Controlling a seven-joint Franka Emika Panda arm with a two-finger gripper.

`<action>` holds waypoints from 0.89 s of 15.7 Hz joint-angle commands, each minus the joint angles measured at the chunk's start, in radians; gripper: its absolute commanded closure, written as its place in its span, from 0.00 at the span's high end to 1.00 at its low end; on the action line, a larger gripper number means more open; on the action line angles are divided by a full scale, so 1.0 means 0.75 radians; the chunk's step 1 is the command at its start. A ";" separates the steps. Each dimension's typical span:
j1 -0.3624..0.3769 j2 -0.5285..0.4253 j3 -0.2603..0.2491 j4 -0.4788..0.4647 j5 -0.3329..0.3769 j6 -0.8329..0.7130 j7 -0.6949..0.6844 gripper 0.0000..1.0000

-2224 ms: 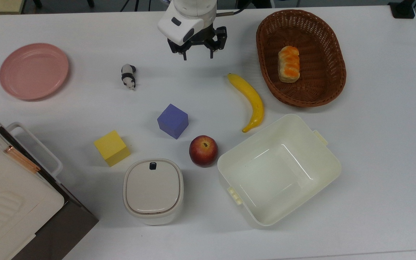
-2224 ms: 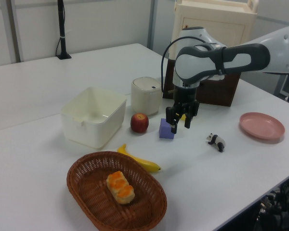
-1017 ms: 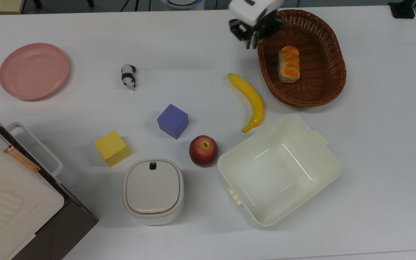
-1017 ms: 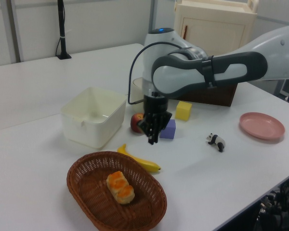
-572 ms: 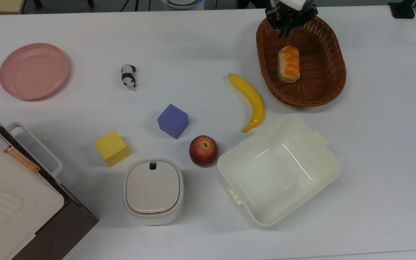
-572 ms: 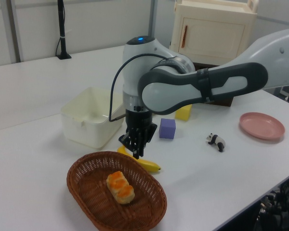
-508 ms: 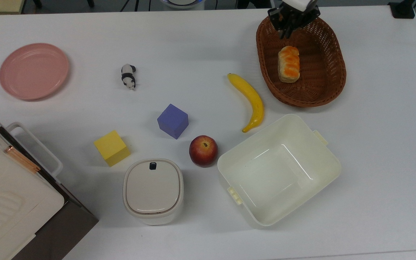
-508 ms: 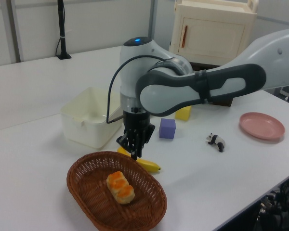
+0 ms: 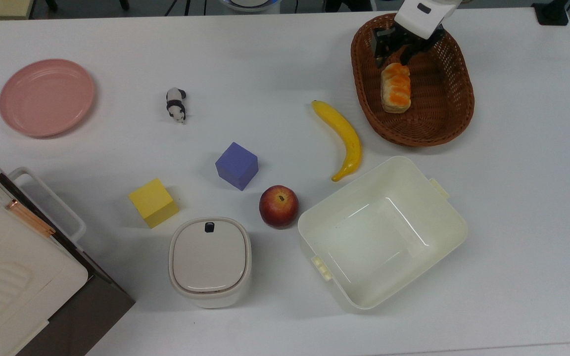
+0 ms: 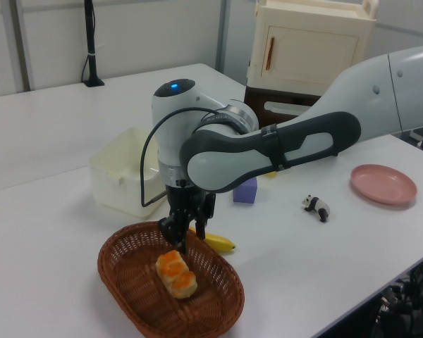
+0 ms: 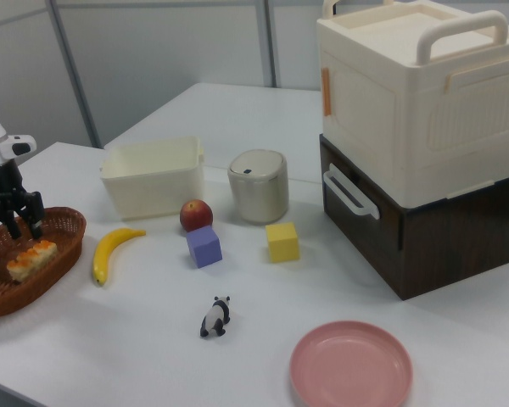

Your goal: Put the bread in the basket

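The bread (image 9: 396,88) lies inside the basket (image 9: 451,114), on its woven floor, a bit toward the left side in the top view. Its orange ridged top faces up. The basket sits on the white table (image 9: 522,198) near the far right corner in the top view.

The gripper (image 9: 390,58) is over the basket now, right above the end of the bread. Its two fingers are spread apart and hold nothing. A couple of seconds ago it was out over the bare table near the little panda (image 9: 176,104). Since then it has swung across, passed over the basket's rim and dropped lower, until its tips are just above the loaf. In the left view the fingers (image 10: 175,236) hang almost on the bread. I cannot tell if they touch it.

The bread has not moved in all that time. It was in the basket before the arm came over. So the job already looks done, and the arm seems to be reaching for a loaf that is where it should be.

Just beside the basket, toward the middle of the table, lies the banana (image 9: 344,138). The cream tub (image 9: 443,232) sits nearer the front edge. The red apple (image 9: 278,205), the purple cube (image 9: 237,165) and the yellow cube (image 9: 153,202) are well apart from it all.
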 commanded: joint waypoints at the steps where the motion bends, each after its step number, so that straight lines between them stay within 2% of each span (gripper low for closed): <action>1: 0.018 0.011 -0.007 0.009 -0.035 0.017 0.032 1.00; 6: 0.014 0.011 -0.007 0.009 -0.057 0.017 0.032 1.00; 10: -0.035 -0.018 -0.023 0.011 -0.057 0.017 0.026 1.00; 11: -0.050 -0.026 -0.043 0.013 -0.059 0.017 0.020 1.00; 14: -0.054 -0.097 -0.160 0.021 -0.055 0.004 -0.017 1.00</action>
